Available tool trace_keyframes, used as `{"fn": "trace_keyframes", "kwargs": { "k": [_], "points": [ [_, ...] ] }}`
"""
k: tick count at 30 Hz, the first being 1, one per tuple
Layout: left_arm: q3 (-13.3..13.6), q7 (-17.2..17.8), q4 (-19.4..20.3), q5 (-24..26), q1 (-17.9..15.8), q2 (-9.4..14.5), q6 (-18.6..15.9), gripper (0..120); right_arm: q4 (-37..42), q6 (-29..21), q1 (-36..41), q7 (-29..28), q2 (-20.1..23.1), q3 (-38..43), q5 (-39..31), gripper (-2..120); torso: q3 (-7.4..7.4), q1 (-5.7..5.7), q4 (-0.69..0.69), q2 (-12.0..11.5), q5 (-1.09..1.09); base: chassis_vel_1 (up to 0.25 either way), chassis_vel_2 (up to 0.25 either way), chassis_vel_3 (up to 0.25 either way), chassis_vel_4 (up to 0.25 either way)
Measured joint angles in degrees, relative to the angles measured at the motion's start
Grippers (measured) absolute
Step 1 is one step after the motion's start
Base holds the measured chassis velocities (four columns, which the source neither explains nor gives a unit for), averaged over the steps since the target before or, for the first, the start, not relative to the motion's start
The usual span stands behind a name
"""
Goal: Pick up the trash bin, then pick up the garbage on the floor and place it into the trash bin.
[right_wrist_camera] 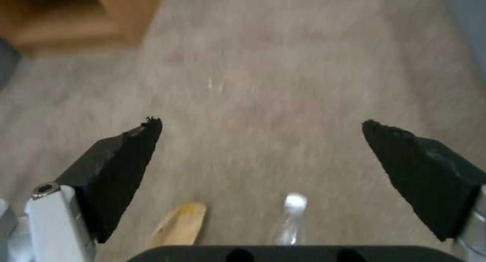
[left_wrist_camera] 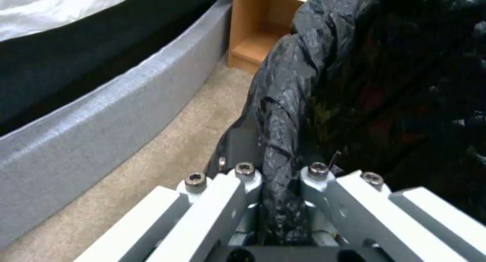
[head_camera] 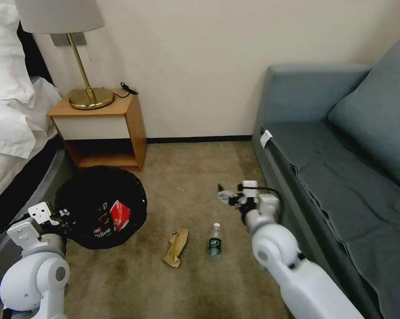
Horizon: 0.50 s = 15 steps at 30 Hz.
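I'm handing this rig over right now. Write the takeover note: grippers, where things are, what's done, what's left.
Left gripper: shut on the bin's bag-covered rim, at the robot's left by the bed.
Right gripper: open, empty, above the carpet beyond the bottle, beside the sofa.
Bin: by the nightstand; whether it is lifted cannot be told. A red-and-white wrapper is already inside.
On the carpet: the tan paper scrap and, right of it, the small bottle, lying apart.
Done: bin gripped, some litter binned.
Left: scrap and bottle.
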<state>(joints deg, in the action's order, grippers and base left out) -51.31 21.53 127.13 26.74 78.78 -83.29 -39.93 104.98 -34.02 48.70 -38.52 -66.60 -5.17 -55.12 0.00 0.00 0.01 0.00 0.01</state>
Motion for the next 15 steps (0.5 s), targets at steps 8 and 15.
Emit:
{"fn": "trace_keyframes", "kwargs": {
  "k": [8, 15],
  "points": [
    [0.47, -0.55, -2.12, -0.69, -1.72, -0.05, 0.56, 3, -15.46, -2.31, -9.07, -2.66, -2.0, -9.1, -6.52, 100, 0.01, 0.0, -0.02, -0.01, -0.02, 0.0, 0.0, 0.0, 0.0],
    [0.47, -0.87, -3.2, -1.38, -1.65, -0.17, 1.07, 3, -25.51, -2.03, -10.98, 1.07, -4.14, -12.79, -3.56, 100, 0.0, 0.0, -0.01, 0.0, -0.02, 0.0, 0.0, 0.0, 0.0]
  ]
}}
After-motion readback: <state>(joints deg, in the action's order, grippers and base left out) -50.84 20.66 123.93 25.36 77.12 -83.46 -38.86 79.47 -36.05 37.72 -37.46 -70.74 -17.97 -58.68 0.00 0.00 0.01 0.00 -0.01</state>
